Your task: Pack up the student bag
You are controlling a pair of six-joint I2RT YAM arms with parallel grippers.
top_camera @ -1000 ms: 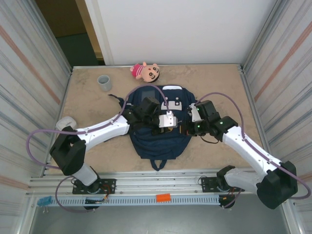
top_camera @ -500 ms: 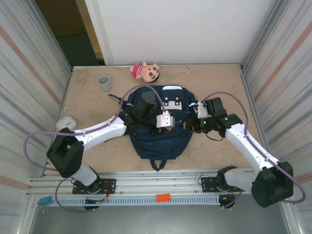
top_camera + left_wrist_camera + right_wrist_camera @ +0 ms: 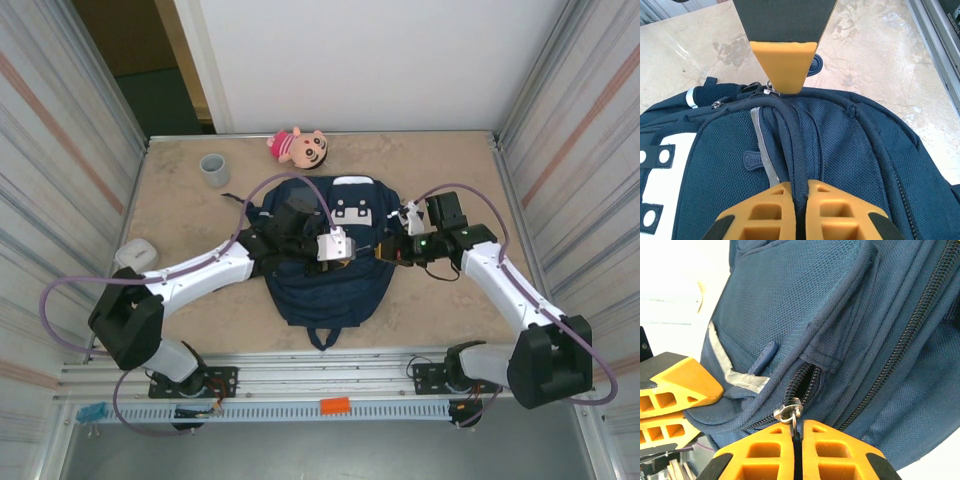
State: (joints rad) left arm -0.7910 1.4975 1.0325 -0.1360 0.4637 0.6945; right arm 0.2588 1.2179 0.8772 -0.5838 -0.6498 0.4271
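The student bag (image 3: 325, 285) is a navy backpack lying flat mid-table, its white buckle patch (image 3: 353, 211) at the far end. My left gripper (image 3: 345, 250) is over its middle, and its jaws (image 3: 799, 186) are shut on a raised ridge of bag fabric (image 3: 790, 130). My right gripper (image 3: 386, 256) is at the bag's right side. It (image 3: 796, 424) is shut on the metal zipper pull (image 3: 789, 412); just beyond the pull the zipper gapes in a short dark slit (image 3: 807, 379). In the left wrist view the right gripper's fingertips (image 3: 784, 65) meet the zipper.
A pink plush doll (image 3: 297, 146) lies at the far edge, with a grey cup (image 3: 214, 170) at the far left. A small white object (image 3: 135, 255) sits beside the left arm. Corrugated walls close in both sides.
My right arm's wrist has swung toward the far right while its gripper stays at the bag's zipper. My left gripper has crept slightly left, still pinching the fabric.
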